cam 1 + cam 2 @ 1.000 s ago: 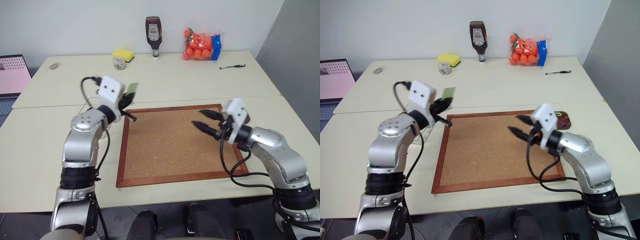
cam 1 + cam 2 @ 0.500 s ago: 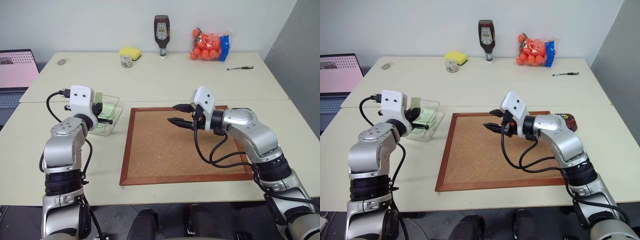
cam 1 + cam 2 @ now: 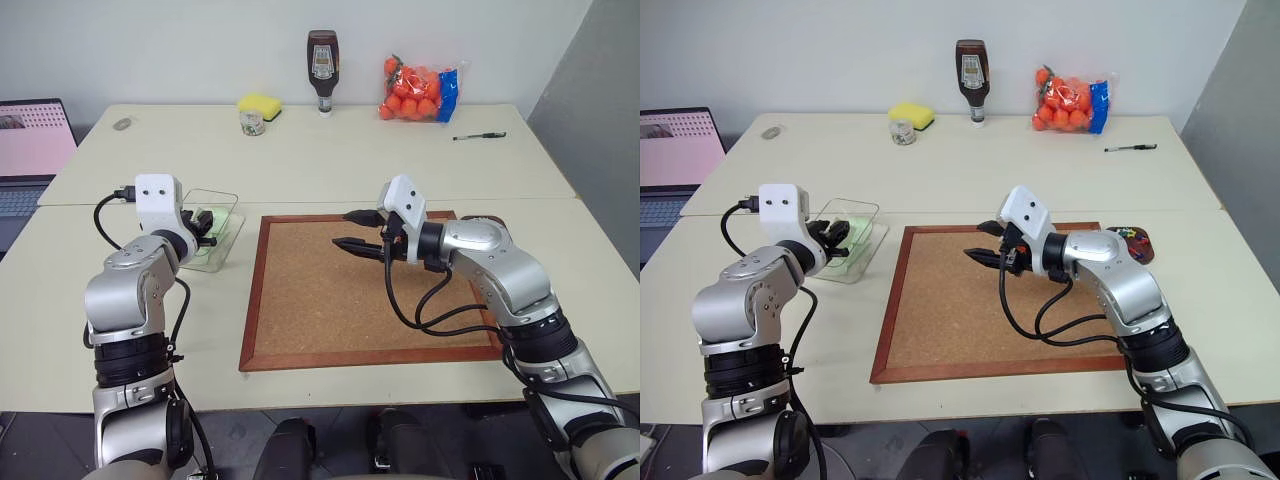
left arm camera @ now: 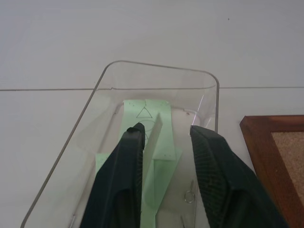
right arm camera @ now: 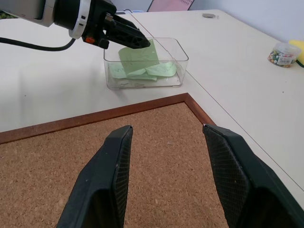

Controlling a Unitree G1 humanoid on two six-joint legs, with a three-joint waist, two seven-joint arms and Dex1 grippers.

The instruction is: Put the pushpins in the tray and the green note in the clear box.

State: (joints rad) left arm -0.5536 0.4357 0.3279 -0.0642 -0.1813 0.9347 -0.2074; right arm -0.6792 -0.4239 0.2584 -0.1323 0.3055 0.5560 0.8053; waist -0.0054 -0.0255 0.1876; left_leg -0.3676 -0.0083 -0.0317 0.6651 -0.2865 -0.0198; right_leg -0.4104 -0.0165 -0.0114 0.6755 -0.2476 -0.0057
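Left gripper: the left gripper (image 4: pixel 164 156) hangs over the transparent shallow rectangular plastic box (image 4: pixel 209 92), its two black fingers parted and gripping nothing.
Green note: the pale green rectangular paper note (image 4: pixel 159 137) stands on edge between those fingers, leaning inside the box on other green slips.
Right gripper: the right gripper (image 5: pixel 166 175) hovers above the wood-framed corkboard (image 3: pixel 330 300), fingers partly open and empty.
Tray: the small dark brown tray (image 3: pixel 1137 240) sits just past the corkboard's right edge, with coloured pushpins (image 3: pixel 1127 235) in it.
Step in hand: letting the note go into the box, as I judge it.
Doing it well: lift the fingers straight up and clear of the paper so it settles flat; a sideways drag could flick it over the wall.
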